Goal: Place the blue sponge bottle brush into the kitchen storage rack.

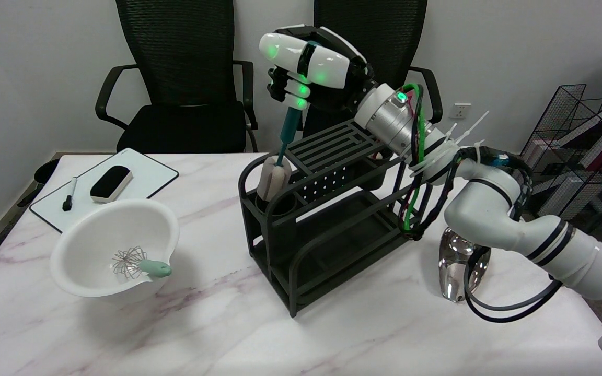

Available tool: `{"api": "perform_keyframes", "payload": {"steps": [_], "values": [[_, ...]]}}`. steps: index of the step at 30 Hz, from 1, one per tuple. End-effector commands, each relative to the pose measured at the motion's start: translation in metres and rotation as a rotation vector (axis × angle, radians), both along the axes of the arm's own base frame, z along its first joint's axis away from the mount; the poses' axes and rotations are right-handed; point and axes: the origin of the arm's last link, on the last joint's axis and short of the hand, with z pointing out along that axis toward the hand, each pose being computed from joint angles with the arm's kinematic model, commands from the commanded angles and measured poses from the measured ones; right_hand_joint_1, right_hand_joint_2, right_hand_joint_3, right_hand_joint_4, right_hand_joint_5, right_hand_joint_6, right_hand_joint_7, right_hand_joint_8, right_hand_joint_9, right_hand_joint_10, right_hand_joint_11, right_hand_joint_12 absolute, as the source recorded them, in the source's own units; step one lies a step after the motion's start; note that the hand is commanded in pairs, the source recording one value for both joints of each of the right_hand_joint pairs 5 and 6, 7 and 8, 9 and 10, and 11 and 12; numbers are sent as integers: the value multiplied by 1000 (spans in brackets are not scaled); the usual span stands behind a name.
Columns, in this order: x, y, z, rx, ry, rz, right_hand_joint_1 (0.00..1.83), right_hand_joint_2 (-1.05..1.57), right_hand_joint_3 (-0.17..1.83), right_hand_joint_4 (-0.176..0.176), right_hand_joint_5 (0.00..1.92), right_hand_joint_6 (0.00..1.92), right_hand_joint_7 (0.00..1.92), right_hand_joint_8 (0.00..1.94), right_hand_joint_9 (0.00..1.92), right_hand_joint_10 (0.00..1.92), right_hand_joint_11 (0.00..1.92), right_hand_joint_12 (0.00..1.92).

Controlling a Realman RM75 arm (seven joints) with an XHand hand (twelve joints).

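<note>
The black kitchen storage rack [327, 230] stands in the middle of the marble table. My right hand [314, 68] is above its far left corner and grips the top of the bottle brush's teal handle [289, 130]. The brush hangs nearly upright, head down. Its pale sponge head [273, 180] is just above the round cup holder at the rack's left end, not yet down in it. Green light glows on the hand's white shell.
A white bowl [115, 245] with a small whisk [139, 263] sits at the left. Behind it lies a whiteboard [105, 185] with an eraser and a marker. A shiny metal object [458, 269] stands right of the rack under my forearm. Two office chairs stand behind the table.
</note>
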Motion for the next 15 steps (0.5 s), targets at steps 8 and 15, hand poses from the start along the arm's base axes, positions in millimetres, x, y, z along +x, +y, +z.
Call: {"api": "perform_keyframes", "payload": {"steps": [8,15], "values": [[-24,6,17,-43,5,-63,1069,1571,338,0,1920,1920,1920,1920,1920,1920,1920,1920],[-32,4,16,-42,10,-87,1067,1571,332,0,1920,1920,1920,1920,1920,1920,1920,1920]]}}
